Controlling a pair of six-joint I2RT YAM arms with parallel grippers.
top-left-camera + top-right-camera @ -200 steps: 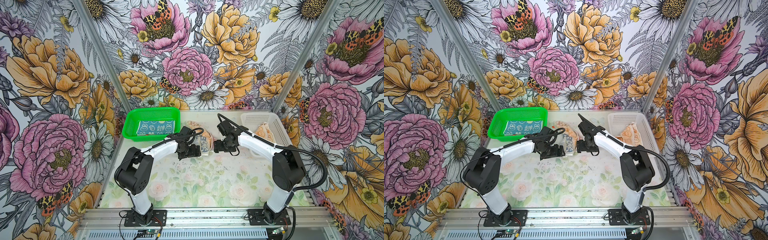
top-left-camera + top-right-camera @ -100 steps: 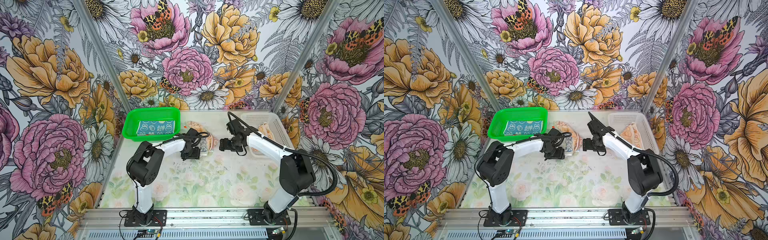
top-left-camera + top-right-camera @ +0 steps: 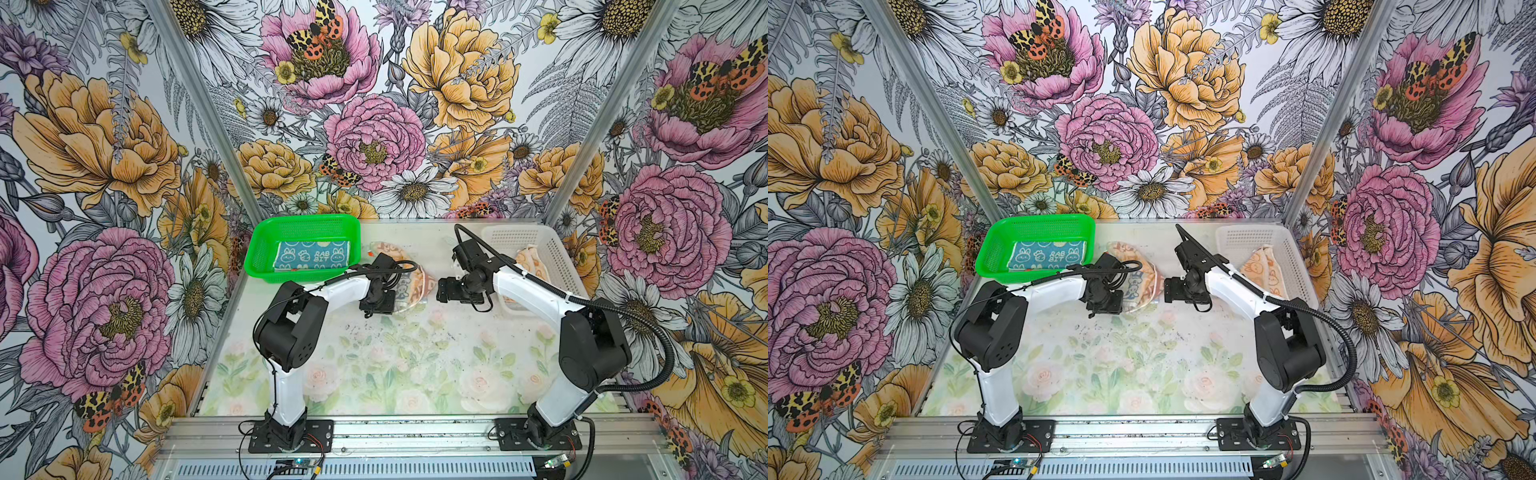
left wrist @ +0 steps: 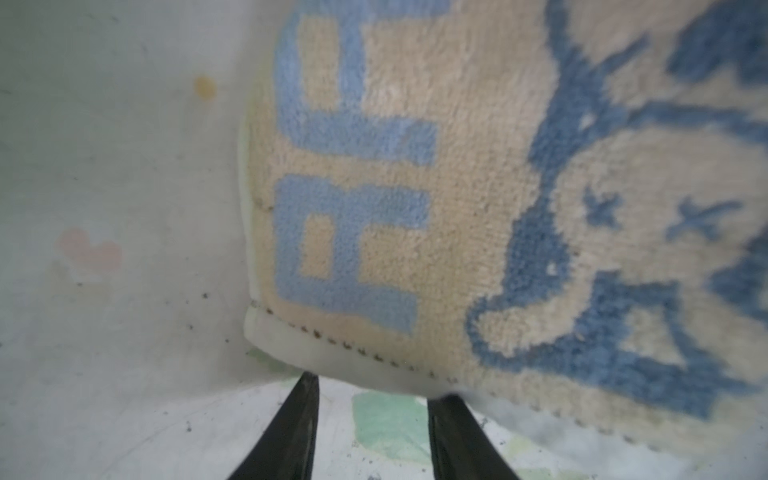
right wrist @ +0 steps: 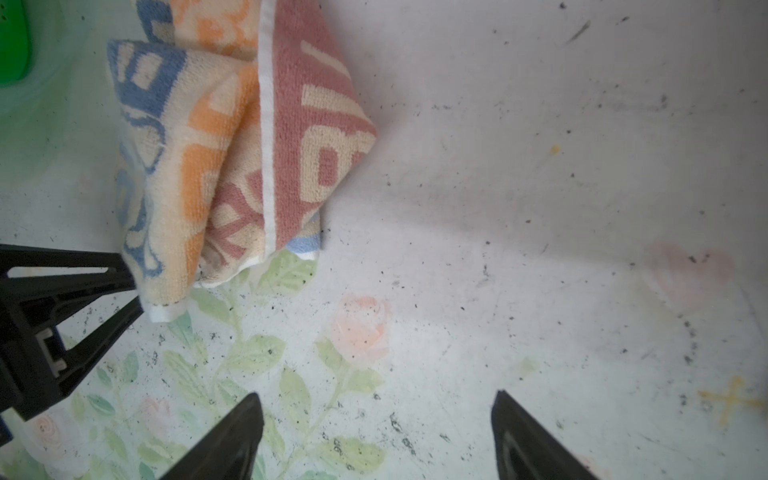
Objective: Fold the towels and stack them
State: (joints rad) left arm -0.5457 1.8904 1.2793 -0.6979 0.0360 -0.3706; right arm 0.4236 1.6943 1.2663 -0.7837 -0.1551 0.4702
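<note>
Touching left fingers (image 4: 295,428), cream towel (image 4: 457,166), clear of right fingers (image 5: 224,440)

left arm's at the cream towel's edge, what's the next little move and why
Probably finish closing the left gripper on the white hem of the cream towel. The hem lies across its fingertips, but table shows between the fingers, so a pinch isn't certain. The right gripper is open, off the cloth, so it can't help yet.
</note>
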